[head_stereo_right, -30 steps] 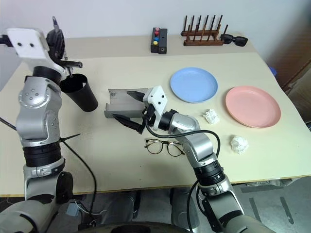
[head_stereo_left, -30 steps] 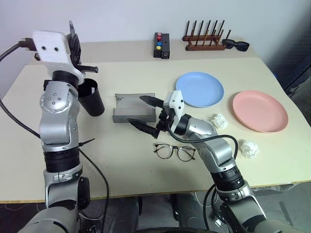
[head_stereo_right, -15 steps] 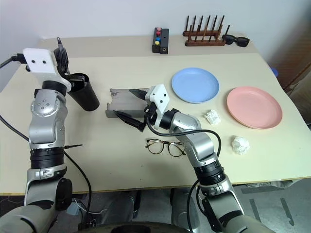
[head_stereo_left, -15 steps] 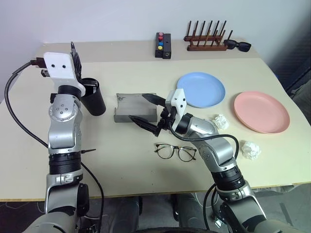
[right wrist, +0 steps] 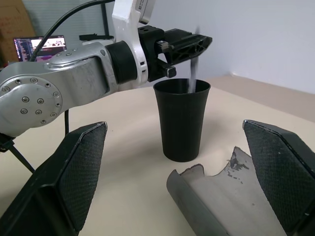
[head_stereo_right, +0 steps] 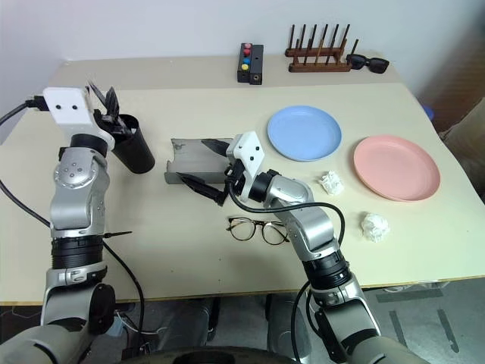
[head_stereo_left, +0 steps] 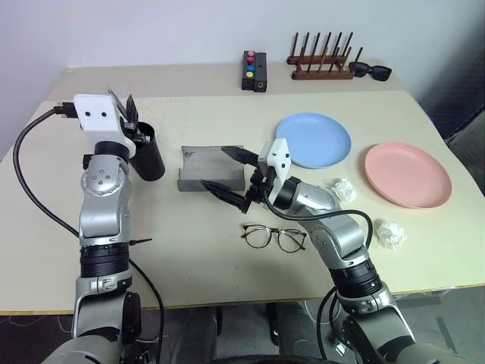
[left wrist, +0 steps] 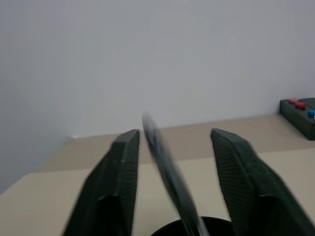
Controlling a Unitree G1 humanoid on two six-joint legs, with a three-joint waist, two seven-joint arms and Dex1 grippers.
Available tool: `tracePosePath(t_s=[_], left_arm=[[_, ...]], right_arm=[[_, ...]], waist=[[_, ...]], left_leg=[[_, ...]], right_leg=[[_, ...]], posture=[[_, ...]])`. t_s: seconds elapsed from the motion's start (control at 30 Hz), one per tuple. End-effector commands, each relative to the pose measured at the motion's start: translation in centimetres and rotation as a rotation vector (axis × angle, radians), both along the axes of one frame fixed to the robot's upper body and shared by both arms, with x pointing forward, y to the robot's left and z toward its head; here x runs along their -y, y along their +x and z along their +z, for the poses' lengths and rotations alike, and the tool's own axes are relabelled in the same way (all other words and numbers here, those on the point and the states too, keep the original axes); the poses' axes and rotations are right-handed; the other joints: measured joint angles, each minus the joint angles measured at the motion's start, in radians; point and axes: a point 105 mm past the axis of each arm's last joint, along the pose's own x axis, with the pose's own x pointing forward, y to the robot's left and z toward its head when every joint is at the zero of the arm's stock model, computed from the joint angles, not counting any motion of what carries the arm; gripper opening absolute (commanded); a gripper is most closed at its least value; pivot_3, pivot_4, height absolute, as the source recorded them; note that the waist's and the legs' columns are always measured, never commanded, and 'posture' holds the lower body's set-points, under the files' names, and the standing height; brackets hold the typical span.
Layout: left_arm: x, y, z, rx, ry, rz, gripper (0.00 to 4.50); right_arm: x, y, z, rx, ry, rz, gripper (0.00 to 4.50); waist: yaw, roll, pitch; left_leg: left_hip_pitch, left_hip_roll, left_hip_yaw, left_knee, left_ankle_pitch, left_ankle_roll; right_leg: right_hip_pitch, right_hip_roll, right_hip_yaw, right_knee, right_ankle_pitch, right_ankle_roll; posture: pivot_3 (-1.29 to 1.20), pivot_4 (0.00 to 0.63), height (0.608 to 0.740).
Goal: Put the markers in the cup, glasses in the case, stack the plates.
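Left to right. Left pincer (head_stereo_left: 130,115) sits just above the cup (head_stereo_left: 148,154), which stands upright at the table's (head_stereo_left: 227,280) left-rear. Its fingers are parted, w/ one marker (left wrist: 170,182) blurred between them, touching neither and w/ its lower end inside the cup rim; the right wrist view shows the same marker standing in the cup mouth. Judged: this marker is being let go into the cup, so that sub-task is at least half done. A 2nd marker can't be made out; whether it is already in the cup can't be told.

Centre: case (head_stereo_left: 208,168) lies open and empty on the table. Right pincer (head_stereo_left: 229,176) hovers well above its right end, fingers spread wide, holding nothing. Glasses (head_stereo_left: 273,237) lie flat on the table near the front edge, in front of the case and apart from it. Glasses step not yet begun.

Right: blue plate (head_stereo_left: 312,139) and pink plate (head_stereo_left: 407,173) lie side by side, apart, unstacked. Stacking not yet begun. Two paper wads (head_stereo_left: 342,189) lie near the plates.

Judged overall: approx. one of three parts under way; two left.
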Motion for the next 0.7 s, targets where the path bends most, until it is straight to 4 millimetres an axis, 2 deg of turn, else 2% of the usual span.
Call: tracePosePath(t_s=[0.03, 0.17, 0.27, 0.37, 0.5, 0.53, 0.57, 0.67, 0.7], left_arm=[[-0.2, -0.6, 1.0, 0.043, -0.003, 0.016, 2.07], [-0.2, -0.6, 1.0, 0.048, -0.016, 0.018, 2.07], [0.8, -1.1, 3.1, 0.119, -0.027, -0.057, 2.07], [3.2, -1.6, 5.2, 0.152, 0.038, -0.226, 2.07], [7.5, -3.1, 5.0, 0.074, 0.206, -0.557, 2.07], [8.3, -3.4, 4.2, 0.010, 0.271, -0.633, 2.61], [8.9, -3.6, 3.2, -0.058, 0.325, -0.697, 2.96], [9.5, -4.2, 0.7, -0.214, 0.444, -0.821, 4.42], [9.5, -4.4, -0.3, -0.273, 0.492, -0.855, 4.47]], right_arm=[[-0.2, -0.5, 1.8, 0.059, 0.042, 0.021, 4.50], [-0.2, -0.5, 1.7, 0.058, 0.041, 0.021, 4.50], [-0.1, -0.5, 1.7, 0.058, 0.040, 0.017, 4.50], [0.6, 0.0, 1.7, 0.060, 0.031, -0.008, 4.50], [2.2, 0.6, 1.8, 0.067, 0.012, -0.051, 4.50], [2.7, 0.8, 1.8, 0.070, 0.004, -0.065, 4.50], [3.3, 0.9, 1.7, 0.073, -0.006, -0.075, 4.50], [4.4, 0.9, 1.4, 0.073, -0.037, -0.089, 4.50], [4.8, 0.9, 1.2, 0.069, -0.052, -0.089, 4.50]], waist=[[0.000, 0.000, 0.000], [0.000, 0.000, 0.000], [0.000, 0.000, 0.000], [0.000, 0.000, 0.000], [-0.001, 0.000, 0.000], [-0.001, 0.000, 0.000], [-0.002, 0.000, 0.000], [-0.005, 0.002, 0.001], [-0.006, 0.002, 0.001]], left_leg=[[0.000, 0.000, 0.000, 0.000, 0.000, 0.000], [0.000, 0.000, 0.000, 0.000, 0.000, 0.000], [0.000, 0.000, 0.000, 0.000, 0.000, 0.000], [0.000, 0.000, 0.000, 0.000, 0.000, 0.000], [0.000, 0.000, 0.000, 0.000, 0.000, 0.000], [0.000, 0.000, 0.000, 0.000, 0.000, 0.000], [0.000, 0.000, 0.000, 0.000, 0.000, 0.000], [0.000, 0.000, 0.001, 0.000, 0.000, 0.000], [0.000, 0.001, 0.001, 0.000, 0.000, 0.000]], right_leg=[[0.000, 0.000, 0.000, 0.000, 0.000, 0.000], [0.000, 0.000, 0.000, 0.000, 0.000, 0.000], [0.000, 0.000, 0.000, 0.000, 0.000, 0.000], [0.000, 0.000, 0.000, 0.000, 0.000, 0.000], [0.000, 0.000, 0.000, 0.000, 0.000, 0.000], [0.000, 0.000, 0.000, 0.000, 0.000, 0.000], [0.000, 0.000, 0.000, 0.000, 0.000, 0.000], [0.000, 0.000, 0.001, 0.000, 0.000, 0.000], [0.000, 0.001, 0.001, 0.001, 0.000, 0.000]], posture=[[0.00, 0.150, 0.739], [0.00, 0.150, 0.739], [0.00, 0.150, 0.739], [0.00, 0.150, 0.739], [0.00, 0.150, 0.739], [0.00, 0.150, 0.739], [0.00, 0.150, 0.739], [0.00, 0.150, 0.739], [0.00, 0.150, 0.739]])
